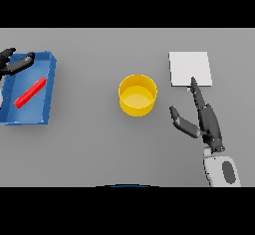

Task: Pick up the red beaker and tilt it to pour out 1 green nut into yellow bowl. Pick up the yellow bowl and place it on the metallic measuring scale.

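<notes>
Nearest, the right hand (pixel 206 122) hovers open and empty above the grey table (pixel 89 144), fingers toward the scale (pixel 190 68). Left of it sits the yellow bowl (pixel 137 95). Far left, the left hand (pixel 15 62) hovers, holding nothing, over the blue tray (pixel 47 99) containing a red piece (pixel 30 92), seemingly ready to grasp.

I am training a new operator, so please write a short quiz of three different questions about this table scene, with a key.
1. True or false: the yellow bowl already stands on the white scale plate.
2. Which robot hand is nearer to the bowl? A) left B) right
3. Fill in: the red object lies inside the ____ tray.

Key: 1 false, the bowl stands apart, on the grey table. 2 B, the right robot hand, fingers open; the left robot hand is over the tray's far corner. 3 blue.
</notes>
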You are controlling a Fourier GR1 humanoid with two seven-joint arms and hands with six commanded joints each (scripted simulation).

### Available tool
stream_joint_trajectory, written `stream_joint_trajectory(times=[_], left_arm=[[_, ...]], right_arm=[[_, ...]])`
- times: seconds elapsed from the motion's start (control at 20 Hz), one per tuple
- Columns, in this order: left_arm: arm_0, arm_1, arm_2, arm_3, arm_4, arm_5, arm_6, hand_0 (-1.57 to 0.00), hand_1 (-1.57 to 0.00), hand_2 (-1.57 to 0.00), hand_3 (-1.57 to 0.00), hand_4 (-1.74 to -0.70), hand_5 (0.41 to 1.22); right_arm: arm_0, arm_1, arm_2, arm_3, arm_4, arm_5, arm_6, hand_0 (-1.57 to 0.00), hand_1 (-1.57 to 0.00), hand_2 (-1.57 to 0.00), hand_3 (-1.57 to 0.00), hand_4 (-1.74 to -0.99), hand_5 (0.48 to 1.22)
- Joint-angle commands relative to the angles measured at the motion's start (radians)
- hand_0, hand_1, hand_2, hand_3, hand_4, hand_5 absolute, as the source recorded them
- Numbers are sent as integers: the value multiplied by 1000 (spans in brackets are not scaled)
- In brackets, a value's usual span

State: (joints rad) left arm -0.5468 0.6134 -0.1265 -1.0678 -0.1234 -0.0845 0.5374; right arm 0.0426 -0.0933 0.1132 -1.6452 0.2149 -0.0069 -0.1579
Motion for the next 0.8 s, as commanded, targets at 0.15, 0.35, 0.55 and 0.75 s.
stream_joint_trajectory(times=[0.15, 0.35, 0.55, 0.75], left_arm=[[17, -6, 2, -33, -4, 34, -62, -64, -58, -55, -57, -778, 633], [23, -32, 29, -56, 36, 56, -107, -25, -23, -22, -23, -793, 657], [43, -42, 24, -92, 43, 62, -89, -10, -9, -8, -9, -802, 678], [47, -39, 29, -103, 53, 55, -76, -3, -3, -3, -3, -811, 688]], right_arm=[[-18, -10, 16, -15, 55, -23, 79, 1, 1, 1, 1, -1131, 631], [-79, -97, 76, -7, 117, 72, 55, 1, 1, 1, 1, -1088, 665], [-212, -217, 162, 48, 304, 124, 101, 1, 1, 1, 1, -1132, 631], [-360, -299, 262, 124, 429, 209, 53, 1, 1, 1, 1, -1152, 632]])
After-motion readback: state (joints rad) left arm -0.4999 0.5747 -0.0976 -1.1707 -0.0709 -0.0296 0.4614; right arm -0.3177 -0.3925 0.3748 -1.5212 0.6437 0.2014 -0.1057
